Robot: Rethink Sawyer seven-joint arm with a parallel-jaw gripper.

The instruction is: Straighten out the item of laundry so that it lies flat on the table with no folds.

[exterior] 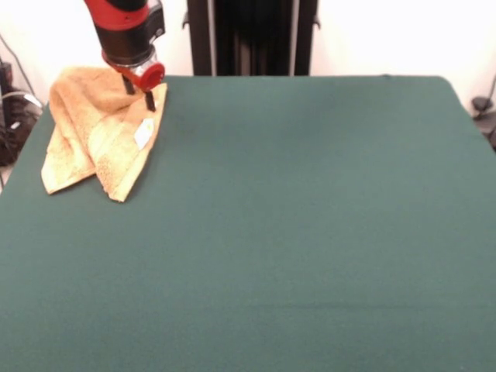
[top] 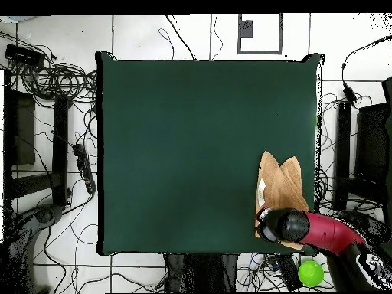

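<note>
Bare green counter (exterior: 294, 248) fills the foreground. At its far left corner lies the towel (exterior: 93, 136), folded over itself, tag up. The jaws (exterior: 139, 93) sit on its upper edge, open. Unfolding seems barely begun; next, a layer needs drawing outward. No containers.

The front view looks across the green table (exterior: 310, 232) at a downward slant from the side opposite the arm, close enough that its near edge is cut off. The overhead view looks straight down from higher, taking in the whole table (top: 176, 153) and surrounding floor. The 2 views share the tabletop.
</note>
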